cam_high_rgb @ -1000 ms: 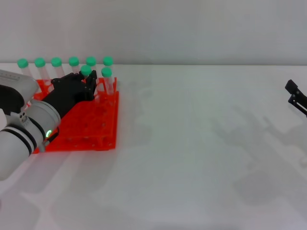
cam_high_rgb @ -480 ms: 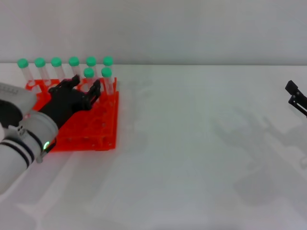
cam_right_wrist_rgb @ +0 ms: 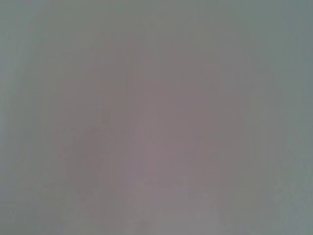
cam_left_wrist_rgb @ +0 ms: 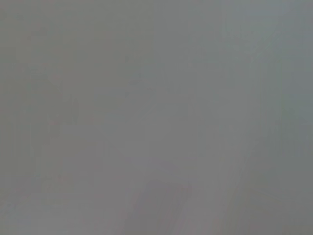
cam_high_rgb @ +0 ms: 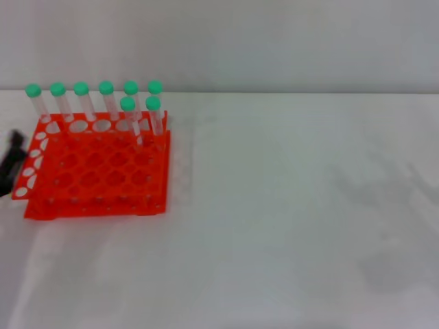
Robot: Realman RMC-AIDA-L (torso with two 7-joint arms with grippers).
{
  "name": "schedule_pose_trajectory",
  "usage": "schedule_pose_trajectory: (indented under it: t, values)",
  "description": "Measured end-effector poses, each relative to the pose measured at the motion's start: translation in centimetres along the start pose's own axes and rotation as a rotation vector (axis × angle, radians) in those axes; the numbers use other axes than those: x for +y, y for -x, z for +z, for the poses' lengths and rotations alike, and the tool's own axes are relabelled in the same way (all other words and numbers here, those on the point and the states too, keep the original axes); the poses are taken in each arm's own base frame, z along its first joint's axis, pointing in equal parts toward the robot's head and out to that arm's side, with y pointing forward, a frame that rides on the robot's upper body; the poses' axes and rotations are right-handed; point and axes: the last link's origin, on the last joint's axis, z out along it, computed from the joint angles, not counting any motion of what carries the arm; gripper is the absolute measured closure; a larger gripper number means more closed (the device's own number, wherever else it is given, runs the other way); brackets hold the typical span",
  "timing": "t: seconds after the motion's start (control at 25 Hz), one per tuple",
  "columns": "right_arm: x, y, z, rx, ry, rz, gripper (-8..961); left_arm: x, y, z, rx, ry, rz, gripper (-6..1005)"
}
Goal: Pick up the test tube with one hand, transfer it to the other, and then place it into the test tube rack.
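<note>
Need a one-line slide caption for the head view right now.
Eight green-capped tubes stand in the red rack on the white table; left hand barely visible at the frame's left edge.

Eight green-capped tubes (cam_high_rgb: 127, 104) stand in one red rack (cam_high_rgb: 96, 171): six along the back row, two in the next. One black hand (cam_high_rgb: 12, 164) shows.
</note>
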Motion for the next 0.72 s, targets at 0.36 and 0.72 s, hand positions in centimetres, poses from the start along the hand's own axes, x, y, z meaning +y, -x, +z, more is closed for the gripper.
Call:
schedule_pose_trajectory:
  t: [0.36, 0.72]
  values:
    - [-1.7, -0.2, -0.6, -0.011, -0.136, 0.049, 84, -1.9, -1.0, -4.1, 0.104, -0.125, -0.035, 106]
    - [-1.6, -0.8, -1.1, 0.009, -0.173, 0.083, 84, -2.9, -0.7, -4.8, 0.117, -0.23, -0.113, 105]
